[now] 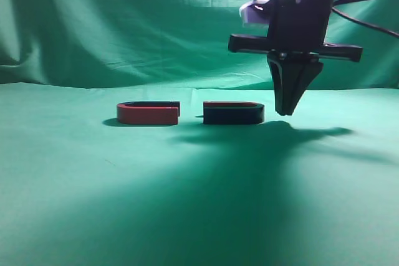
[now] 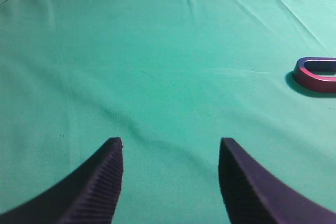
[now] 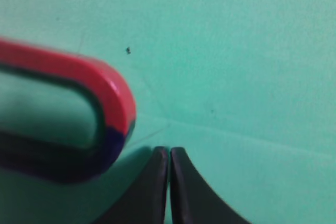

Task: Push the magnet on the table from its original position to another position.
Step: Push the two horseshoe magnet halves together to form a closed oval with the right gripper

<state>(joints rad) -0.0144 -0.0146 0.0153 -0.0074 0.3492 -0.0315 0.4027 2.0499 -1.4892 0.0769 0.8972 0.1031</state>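
Task magnet: the flat U-shaped horseshoe magnet with a dark navy-black side face and thin red rim (image 1: 234, 114) lies flat on the green cloth table (image 1: 93, 204), around the middle of the worktop's width and toward its back edge.
Second magnet: a matching U-shaped magnet with a red side face (image 1: 148, 113) lies just to the left of it; a small gap of cloth separates their facing ends.
Right gripper: the black right gripper (image 1: 288, 105) points straight down just beside the task magnet's rounded right end, its two fingers pressed together with nothing between them. In the right wrist view (image 3: 169, 156) the tips sit close by the magnet's curved bend (image 3: 113, 119); whether they touch it cannot be told.
Left gripper: partly open and empty (image 2: 170, 153), above bare cloth toward the left side of the worktop.
Hidden or cut off: the red-faced magnet is clipped by the frame edge in the left wrist view (image 2: 317, 74); the right wrist view is blurred and shows only part of the task magnet.
Open room: broad bare cloth lies toward the front edge and both side edges; the backdrop rises close behind the magnets.
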